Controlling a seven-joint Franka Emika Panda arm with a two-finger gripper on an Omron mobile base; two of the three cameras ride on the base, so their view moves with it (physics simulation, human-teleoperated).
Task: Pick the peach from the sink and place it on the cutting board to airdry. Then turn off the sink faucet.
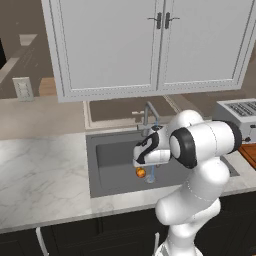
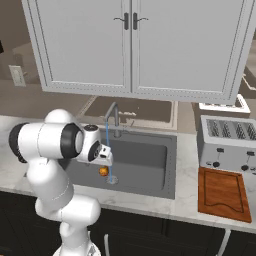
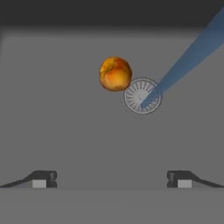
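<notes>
The peach [image 3: 115, 73] lies on the floor of the dark grey sink [image 3: 52, 118], touching the round silver drain [image 3: 142, 95]. From the base views the peach [image 1: 141, 172] [image 2: 103, 171] sits just below my hand. My gripper [image 3: 111, 179] hovers above the basin, open and holding nothing, its fingertips [image 3: 43, 179] spread wide. The sink faucet [image 1: 148, 116] [image 2: 113, 117] stands behind the basin and a blue stream of water [image 3: 192, 52] falls onto the drain. The cutting board [image 2: 223, 194] lies on the counter right of the sink.
A silver toaster [image 2: 227, 142] stands behind the cutting board. White wall cabinets [image 1: 150, 45] hang above the sink. Marble counter [image 1: 40, 175] stretches left of the basin. A wall outlet [image 1: 22, 89] is at the far left.
</notes>
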